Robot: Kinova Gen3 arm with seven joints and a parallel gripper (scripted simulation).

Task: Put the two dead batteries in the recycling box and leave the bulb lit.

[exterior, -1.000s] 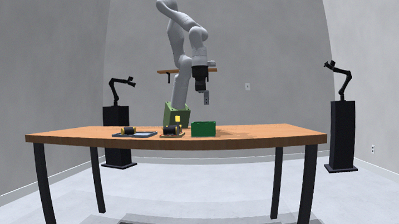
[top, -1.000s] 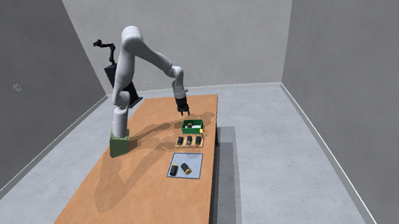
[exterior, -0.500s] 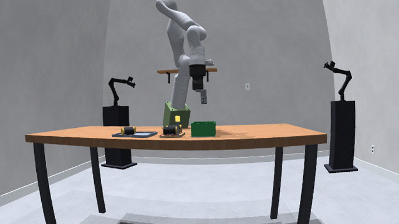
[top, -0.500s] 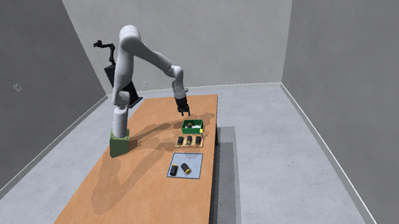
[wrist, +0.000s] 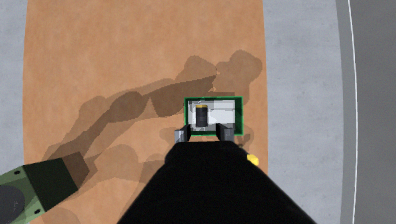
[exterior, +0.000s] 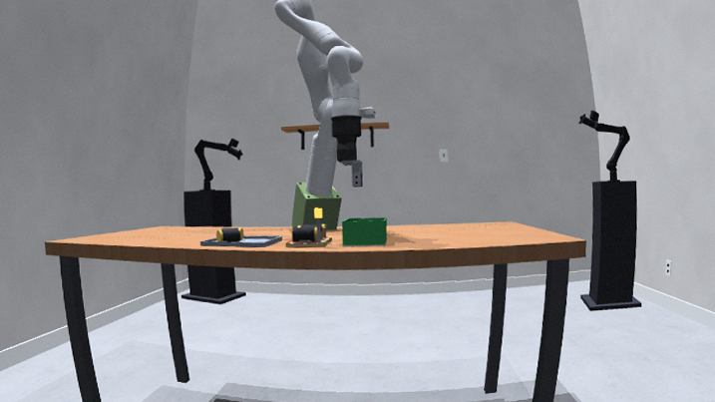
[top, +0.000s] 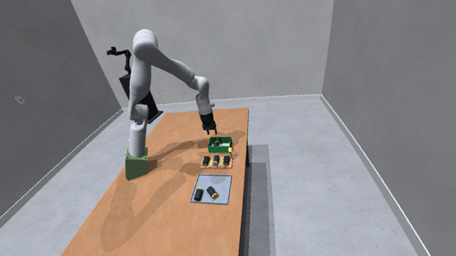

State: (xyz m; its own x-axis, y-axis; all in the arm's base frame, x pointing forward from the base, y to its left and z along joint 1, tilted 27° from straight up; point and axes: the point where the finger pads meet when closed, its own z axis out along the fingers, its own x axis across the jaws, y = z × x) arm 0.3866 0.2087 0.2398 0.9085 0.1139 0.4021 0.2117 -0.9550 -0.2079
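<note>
The green recycling box (top: 219, 142) stands on the table near its right edge. One black battery (wrist: 201, 116) lies inside it, at the left of its white floor. My gripper (top: 210, 130) is open and empty, hanging well above the box (exterior: 364, 231); its fingers frame the box's near rim in the wrist view. The wooden holder (top: 215, 163) next to the box carries three black batteries. The yellow bulb (top: 229, 149) glows at the holder's corner and also shows in the exterior view (exterior: 318, 212). Two black batteries with yellow ends (top: 206, 193) lie on the grey tray (top: 213, 187).
The arm's green base block (top: 137, 166) stands at the table's left edge. The table's right edge runs close beside the box, holder and tray. Two black camera stands (exterior: 611, 212) are on the floor beyond the table.
</note>
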